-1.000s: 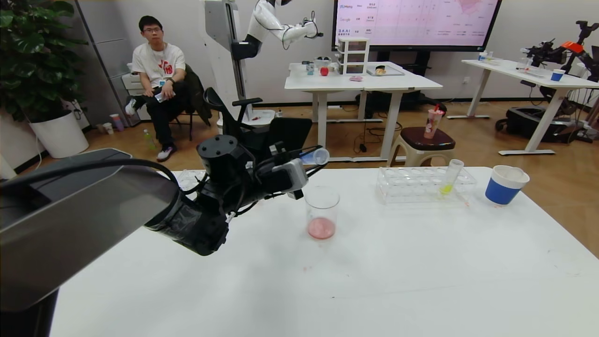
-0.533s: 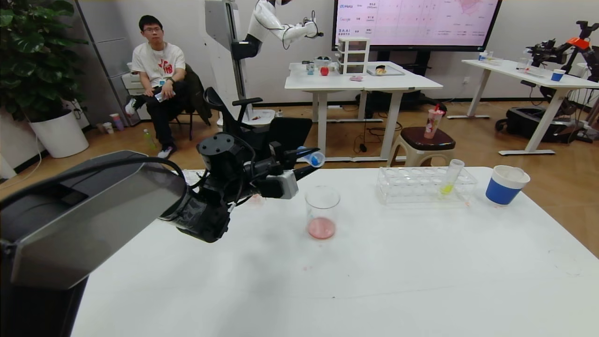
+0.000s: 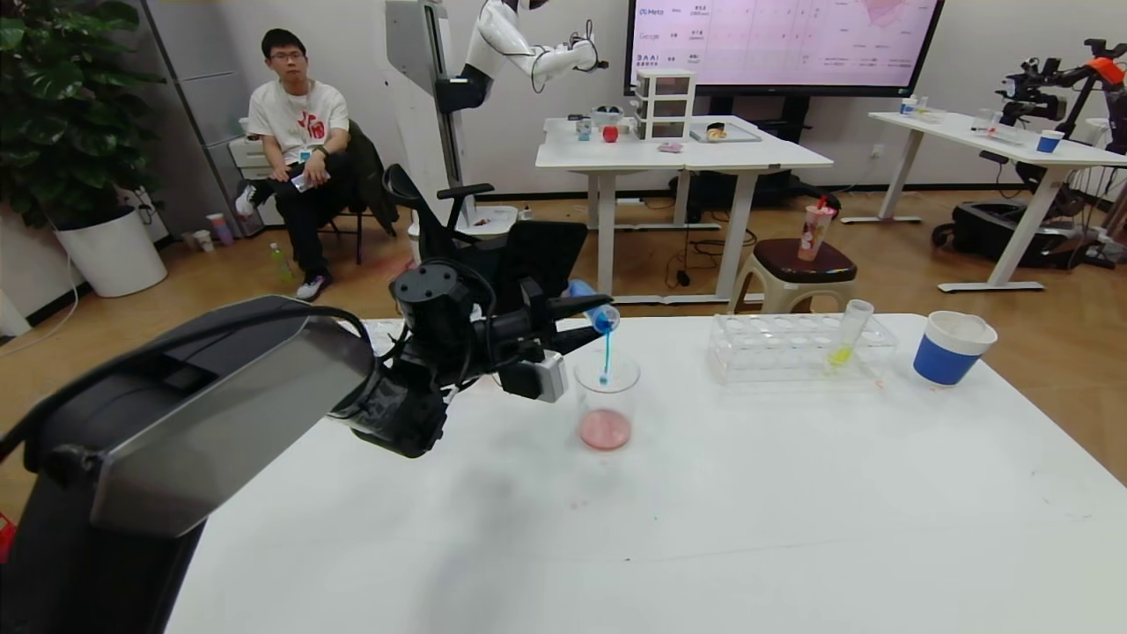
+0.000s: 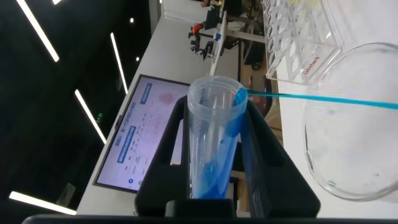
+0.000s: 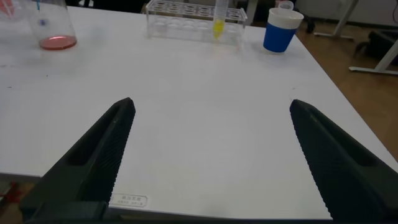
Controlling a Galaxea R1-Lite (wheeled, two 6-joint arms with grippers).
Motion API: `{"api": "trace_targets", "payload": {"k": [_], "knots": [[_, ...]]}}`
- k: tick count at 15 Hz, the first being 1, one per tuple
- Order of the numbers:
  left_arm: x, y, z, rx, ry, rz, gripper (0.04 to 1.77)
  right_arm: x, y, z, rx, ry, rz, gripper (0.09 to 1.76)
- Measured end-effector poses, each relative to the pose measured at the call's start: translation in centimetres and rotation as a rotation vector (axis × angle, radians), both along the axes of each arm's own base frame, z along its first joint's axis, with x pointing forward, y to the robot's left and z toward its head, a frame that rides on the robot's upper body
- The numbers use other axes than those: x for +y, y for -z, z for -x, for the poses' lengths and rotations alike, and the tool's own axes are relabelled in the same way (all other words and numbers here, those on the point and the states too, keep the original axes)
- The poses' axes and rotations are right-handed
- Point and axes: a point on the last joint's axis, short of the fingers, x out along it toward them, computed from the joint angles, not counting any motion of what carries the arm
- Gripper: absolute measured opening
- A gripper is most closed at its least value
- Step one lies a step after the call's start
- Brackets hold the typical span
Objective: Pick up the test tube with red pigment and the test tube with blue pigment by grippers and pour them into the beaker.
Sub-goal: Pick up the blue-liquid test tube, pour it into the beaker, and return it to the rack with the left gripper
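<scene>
Blue pour underway: left end effector [image 3: 572, 321] clamps the test tube with blue pigment [image 4: 214, 140], tipped over the beaker [image 3: 606, 398], thin blue stream falling in onto reddish liquid. Next, I'd judge: hold tilt till tube's empty, mouth kept over rim. Right end effector [image 5: 208, 155] idle w/ fingers spread, low over near table [image 3: 704, 511].

beaker [image 3: 606, 401] approach: left claw [image 3: 577, 321] blocks left | rack [image 3: 797, 348] stands right | table [image 3: 704, 528] front bare

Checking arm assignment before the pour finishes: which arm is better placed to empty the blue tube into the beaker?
Left. Its claw is shut on the test tube with blue pigment, tipped over the beaker, blue already streaming in. The right claw hangs open, away from the beaker.
</scene>
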Motion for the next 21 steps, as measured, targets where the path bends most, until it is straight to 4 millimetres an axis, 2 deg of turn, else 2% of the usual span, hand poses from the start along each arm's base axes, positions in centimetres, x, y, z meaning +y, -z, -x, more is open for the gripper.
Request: {"api": "trace_targets", "payload": {"k": [10, 21], "knots": [[0.26, 0.57, -0.94, -0.091, -0.035, -0.029, 0.5, 0.0, 0.0, 0.0, 0.0, 0.0, 0.0, 1.74], [0.32, 1.11, -0.97, -0.232, -0.056, -0.092, 0.5, 0.0, 0.0, 0.0, 0.0, 0.0, 0.0, 1.74]]}}
